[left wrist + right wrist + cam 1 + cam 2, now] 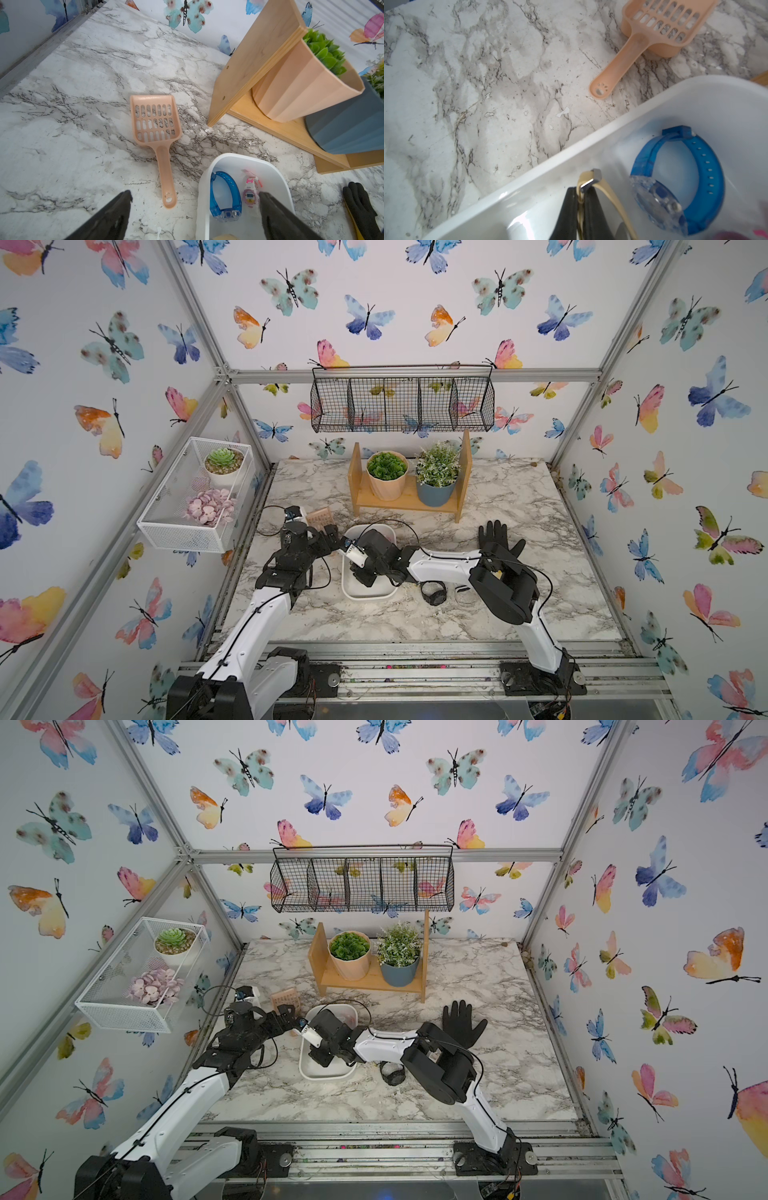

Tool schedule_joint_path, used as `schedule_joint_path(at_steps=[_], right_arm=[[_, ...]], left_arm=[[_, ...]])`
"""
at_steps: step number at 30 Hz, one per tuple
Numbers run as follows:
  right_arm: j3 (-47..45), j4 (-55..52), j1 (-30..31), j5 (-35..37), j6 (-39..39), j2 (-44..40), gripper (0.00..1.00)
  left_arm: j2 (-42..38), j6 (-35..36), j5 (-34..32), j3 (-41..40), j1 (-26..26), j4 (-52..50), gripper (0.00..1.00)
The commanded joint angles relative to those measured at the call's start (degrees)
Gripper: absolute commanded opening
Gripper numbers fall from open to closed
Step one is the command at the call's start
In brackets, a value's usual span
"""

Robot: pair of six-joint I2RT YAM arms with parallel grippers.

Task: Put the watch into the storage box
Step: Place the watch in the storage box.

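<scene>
In both top views the watch [434, 593] lies just outside the box [365, 596], under the right arm [440, 562]; left wrist view, left gripper [195, 194] gapes wide at the box's corner; right wrist view, right gripper [580, 192] pinches a tan strap [611, 194] over the box, so release low, clear of wall and blue watch [710, 166], I'd say.

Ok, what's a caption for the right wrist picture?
Right gripper pinching a tan strap over the box, blue watch inside.

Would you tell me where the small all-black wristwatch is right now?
In both top views the black wristwatch lies on the marble table, just right of the white plastic storage box, beside a clear bracelet ring.
</scene>
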Motion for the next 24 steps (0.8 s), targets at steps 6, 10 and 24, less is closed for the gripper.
schedule_joint_path(at_steps=[6, 10, 24], right_arm=[[2.3, 0.3, 0.1, 2.0, 0.5, 1.9, 0.18], [2.1, 0.6, 0.1, 2.0, 0.5, 1.7, 0.25], [-11.8, 8.4, 0.0, 4.0, 2.3, -15.2, 0.26]], left_arm=[[-0.9, 0.8, 0.6, -0.8, -0.1, 0.5, 0.99], [-1.0, 0.7, 0.7, -1.0, -0.1, 0.5, 0.98], [-0.9, 2.9, 3.5, -0.2, -1.0, 0.4, 0.99]])
